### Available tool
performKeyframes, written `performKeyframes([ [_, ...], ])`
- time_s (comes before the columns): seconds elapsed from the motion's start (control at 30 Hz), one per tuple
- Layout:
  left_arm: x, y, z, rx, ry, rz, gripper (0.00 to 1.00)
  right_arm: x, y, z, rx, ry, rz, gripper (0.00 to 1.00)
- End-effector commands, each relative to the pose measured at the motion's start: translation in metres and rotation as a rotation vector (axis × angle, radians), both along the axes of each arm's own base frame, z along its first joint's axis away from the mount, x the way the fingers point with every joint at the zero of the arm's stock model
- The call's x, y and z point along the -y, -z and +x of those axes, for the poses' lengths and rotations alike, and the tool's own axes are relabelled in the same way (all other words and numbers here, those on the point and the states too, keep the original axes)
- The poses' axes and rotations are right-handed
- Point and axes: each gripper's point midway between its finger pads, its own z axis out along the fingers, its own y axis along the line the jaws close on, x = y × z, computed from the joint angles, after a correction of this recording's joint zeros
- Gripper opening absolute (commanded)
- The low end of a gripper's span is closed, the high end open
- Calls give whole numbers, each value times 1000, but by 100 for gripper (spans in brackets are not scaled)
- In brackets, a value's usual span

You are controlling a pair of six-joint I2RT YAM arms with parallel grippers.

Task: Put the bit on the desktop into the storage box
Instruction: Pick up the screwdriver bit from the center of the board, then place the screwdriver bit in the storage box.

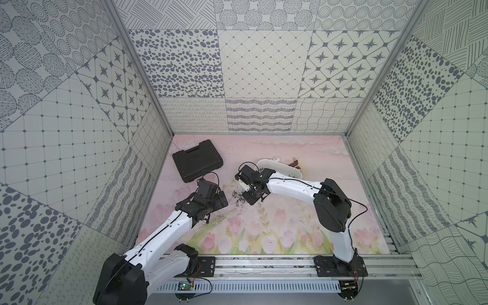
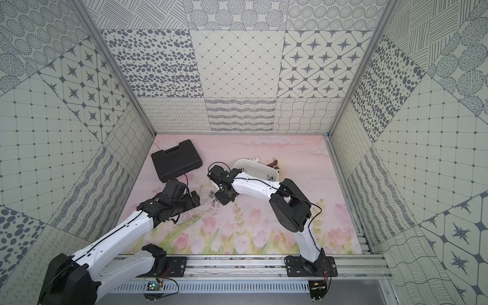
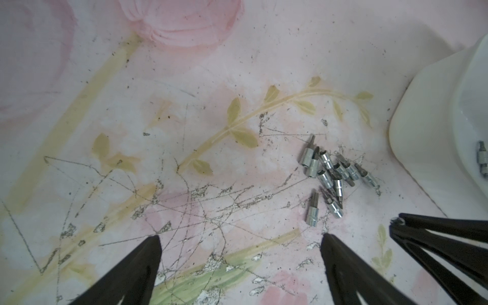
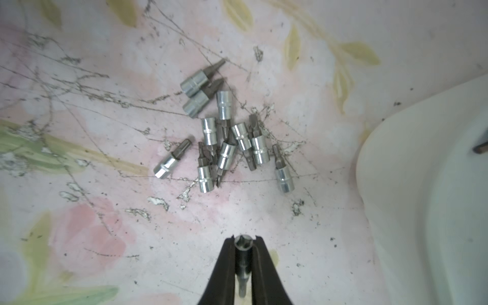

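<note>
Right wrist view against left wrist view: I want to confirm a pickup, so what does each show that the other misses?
Only the right wrist view shows the held bit clamped in the shut right gripper. Only the left wrist view shows the open, empty left gripper. Both show the loose bits piled on the desktop beside the storage box.

The white left arm (image 1: 169,227) stretches forward and low, and the left gripper (image 3: 241,235) points down with its jaws spread wide. The white right arm (image 1: 290,188) folds at a black elbow and reaches across toward the left arm. The right gripper (image 4: 244,239) also points down, just beside the left gripper, with its jaws pinched on a bit (image 4: 243,253).
</note>
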Motion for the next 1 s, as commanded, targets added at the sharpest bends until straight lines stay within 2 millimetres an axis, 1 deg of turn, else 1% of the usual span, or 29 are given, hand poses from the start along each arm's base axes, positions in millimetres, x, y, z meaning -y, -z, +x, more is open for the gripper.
performKeyframes([
  [0.0,3,-5,2,5,29,-5,99,-3,-28,4,12,33,79,13],
  [0.07,4,-4,2,2,31,-5,99,-2,-39,9,23,46,106,13],
  [0.2,4,-1,2,-8,36,-1,99,9,-65,30,55,105,162,13],
  [0.3,5,0,2,-14,40,-3,99,24,-79,48,74,170,192,13],
  [0.43,7,1,3,-17,46,-7,99,54,-85,75,100,285,191,13],
  [0.5,7,2,2,-21,47,-6,99,69,-83,87,90,353,197,13],
  [0.63,7,3,3,-21,50,-5,99,88,-74,103,60,484,226,13],
  [0.77,7,7,1,-31,47,-11,99,95,-58,115,36,585,248,13],
  [0.87,9,9,4,-17,45,-20,99,97,-44,126,27,653,240,14],
  [0.9,9,10,4,-19,45,-21,99,99,-39,131,30,681,234,12],
  [0.97,10,12,3,-25,48,-23,99,102,-28,140,21,732,243,11],
])
